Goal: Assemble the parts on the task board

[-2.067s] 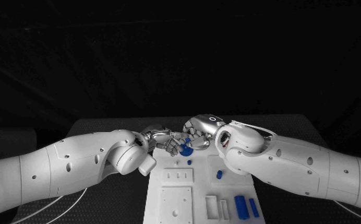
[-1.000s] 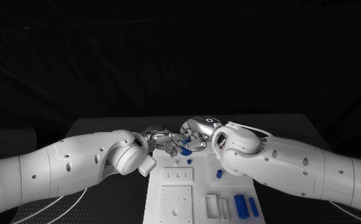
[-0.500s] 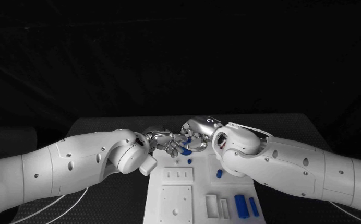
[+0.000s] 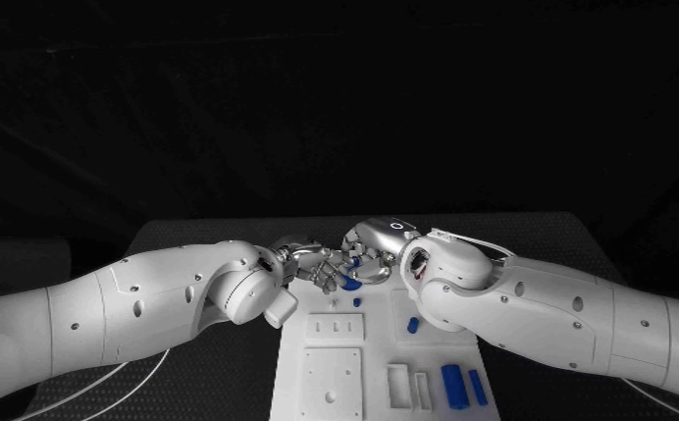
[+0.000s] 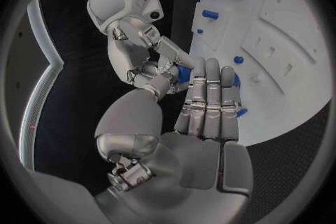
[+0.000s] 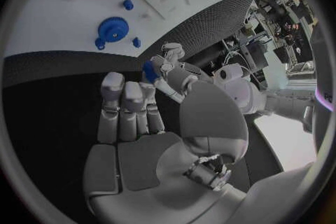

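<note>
Glossy white rounded arms with small dark screw holes end in silver jointed robot hands.

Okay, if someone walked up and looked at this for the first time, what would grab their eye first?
Two silver many-fingered hands, left hand and right hand, meet at the far end of the white task board, pinching a small blue part between them. A round blue gear sits on the board below them.
</note>
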You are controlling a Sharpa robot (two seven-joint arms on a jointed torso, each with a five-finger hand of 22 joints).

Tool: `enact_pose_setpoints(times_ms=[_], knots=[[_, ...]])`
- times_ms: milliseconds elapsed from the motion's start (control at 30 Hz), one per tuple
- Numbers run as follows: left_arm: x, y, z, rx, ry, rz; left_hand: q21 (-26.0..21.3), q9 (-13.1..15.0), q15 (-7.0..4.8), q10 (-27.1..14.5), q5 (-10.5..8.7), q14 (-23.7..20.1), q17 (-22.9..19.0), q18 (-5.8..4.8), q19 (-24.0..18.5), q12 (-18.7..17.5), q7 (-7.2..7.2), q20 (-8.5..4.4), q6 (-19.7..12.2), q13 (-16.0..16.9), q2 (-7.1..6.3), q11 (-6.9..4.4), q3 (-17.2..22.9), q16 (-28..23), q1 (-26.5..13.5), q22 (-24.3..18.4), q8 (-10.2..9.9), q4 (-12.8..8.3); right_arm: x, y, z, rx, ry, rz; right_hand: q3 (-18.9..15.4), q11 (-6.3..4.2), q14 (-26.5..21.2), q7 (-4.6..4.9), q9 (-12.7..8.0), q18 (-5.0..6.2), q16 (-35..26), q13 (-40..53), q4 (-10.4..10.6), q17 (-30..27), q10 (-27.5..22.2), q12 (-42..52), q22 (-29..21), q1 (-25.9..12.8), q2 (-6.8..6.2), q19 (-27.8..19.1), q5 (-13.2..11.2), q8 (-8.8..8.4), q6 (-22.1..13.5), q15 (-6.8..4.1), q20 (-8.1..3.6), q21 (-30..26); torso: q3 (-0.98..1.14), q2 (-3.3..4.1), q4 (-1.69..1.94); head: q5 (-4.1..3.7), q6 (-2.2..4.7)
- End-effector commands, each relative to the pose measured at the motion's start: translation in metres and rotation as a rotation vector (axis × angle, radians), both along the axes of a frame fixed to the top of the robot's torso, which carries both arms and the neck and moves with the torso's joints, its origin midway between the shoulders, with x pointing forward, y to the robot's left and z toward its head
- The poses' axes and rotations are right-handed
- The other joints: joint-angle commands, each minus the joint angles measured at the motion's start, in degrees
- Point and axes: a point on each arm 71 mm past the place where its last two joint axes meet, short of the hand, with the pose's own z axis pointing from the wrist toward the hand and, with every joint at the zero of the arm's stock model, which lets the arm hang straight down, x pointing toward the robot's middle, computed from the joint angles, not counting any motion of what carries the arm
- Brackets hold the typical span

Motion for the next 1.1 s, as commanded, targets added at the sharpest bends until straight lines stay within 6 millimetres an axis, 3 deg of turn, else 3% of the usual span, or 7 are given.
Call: enact_pose_setpoints(times_ms=[33, 100, 333, 567, 800, 967, 1100], knots=[[0.003, -0.001, 0.005, -0.014, -0.029, 0.003, 0.4, 0.01, -0.09, 0.49, 0.19, -0.18, 0.06, 0.28, -0.28, 0.02, -0.08, 0.0, 0.42, 0.05, 0.58, -0.01, 0.02, 0.35, 0.18, 1.03, 0.18, -0.4, -0.006, 0.007, -0.004, -0.007, 0.025, 0.051, 0.45, 0.16, 0.25, 1.71, 2.38, 0.98, -0.22, -0.06, -0.01, 0.07, 0.43, -0.27, 0.35, -0.43, 0.04, 0.48, -0.3, 0.88, 5.65, -0.04, 0.12, 0.12, -0.02, 0.01, -0.02, -0.03, -0.05], [0.002, 0.0, 0.005, -0.016, -0.027, 0.001, 0.41, 0.02, -0.09, 0.51, 0.25, -0.17, 0.06, 0.28, -0.28, 0.02, -0.09, -0.01, 0.45, 0.06, 0.65, -0.02, 0.05, 0.35, 0.15, 1.03, 0.19, -0.47, -0.005, 0.006, -0.004, -0.008, 0.025, 0.047, 0.46, 0.16, 0.25, 1.71, 2.38, 0.98, -0.22, -0.06, -0.01, 0.07, 0.43, -0.27, 0.35, -0.44, 0.04, 0.48, -0.3, 0.88, 5.64, -0.04, 0.12, 0.12, -0.02, -0.01, 0.0, -0.07, -0.06], [0.0, 0.006, 0.005, -0.021, -0.013, -0.002, 0.6, 0.16, -0.04, 0.67, 6.25, -0.27, 0.04, 0.12, -0.33, -0.27, -0.21, 0.0, 0.88, 0.41, 2.28, -0.07, 1.03, 0.4, -1.15, 1.02, 0.03, -2.91, -0.003, 0.003, -0.005, -0.009, 0.023, 0.038, 0.49, 0.16, 0.25, 1.71, 2.39, 0.98, -0.23, -0.06, -0.04, 0.07, 0.44, -0.28, 0.34, -0.44, 0.04, 0.49, -0.29, 0.87, 5.65, -0.04, 0.11, 0.12, -0.04, 0.01, 0.03, -0.24, 0.0], [0.0, 0.01, 0.005, -0.039, -0.009, -0.009, 0.62, 0.19, 0.03, 0.62, 7.5, -0.46, -0.02, 0.06, -0.5, -0.43, -0.18, 0.06, 0.84, 0.5, 2.36, -0.05, 1.39, 0.31, -1.44, 1.02, -0.1, -3.41, -0.003, 0.001, -0.006, -0.01, 0.023, 0.036, 0.54, 0.16, 0.26, 1.71, 2.41, 0.98, -0.23, -0.06, -0.06, 0.07, 0.45, -0.29, 0.34, -0.44, 0.05, 0.51, -0.29, 0.87, 5.66, -0.04, 0.11, 0.12, -0.06, 0.02, 0.06, -0.27, -0.15], [-0.001, 0.009, 0.004, -0.036, 0.006, -0.014, 0.7, 0.17, 0.15, 0.32, 8.52, -0.7, -0.09, 0.03, -0.7, -0.73, 0.02, 0.15, 0.47, 0.56, 1.16, 0.11, 1.34, 0.19, -1.92, 1.06, -0.39, -3.49, -0.003, 0.002, -0.006, -0.009, 0.022, 0.036, 0.59, 0.16, 0.27, 1.71, 2.42, 0.98, -0.24, -0.06, -0.08, 0.07, 0.46, -0.29, 0.33, -0.46, 0.04, 0.52, -0.3, 0.86, 5.66, -0.04, 0.11, 0.11, -0.08, -0.03, 0.04, -0.18, -0.2], [-0.002, 0.008, 0.003, -0.008, 0.02, -0.014, 0.85, 0.08, 0.17, -0.2, 5.09, -0.74, -0.17, 0.17, -0.67, -1.17, 0.41, 0.16, -0.26, 0.65, -1.94, 0.46, 0.48, 0.12, -3.81, 1.0, -0.94, -2.57, -0.004, 0.003, -0.005, -0.008, 0.018, 0.036, 0.62, 0.16, 0.27, 1.71, 2.43, 0.98, -0.24, -0.06, -0.09, 0.07, 0.47, -0.3, 0.33, -0.47, 0.05, 0.53, -0.3, 0.86, 5.67, -0.04, 0.11, 0.11, -0.03, -0.02, 0.02, -0.12, -0.14], [-0.003, 0.008, 0.001, 0.024, 0.026, -0.028, 0.81, 0.11, 0.09, -0.53, -3.69, -0.69, -0.26, 0.48, -0.59, -1.49, 0.55, 0.09, -0.68, 0.86, -6.49, 0.56, 0.71, 0.07, -5.71, 0.85, -1.3, 0.73, -0.004, 0.003, -0.005, -0.007, 0.016, 0.036, 0.64, 0.16, 0.28, 1.71, 2.44, 0.98, -0.24, -0.06, -0.11, 0.07, 0.48, -0.3, 0.33, -0.48, 0.05, 0.54, -0.3, 0.86, 5.68, -0.04, 0.11, 0.11, 0.01, -0.04, 0.01, -0.04, -0.15]])
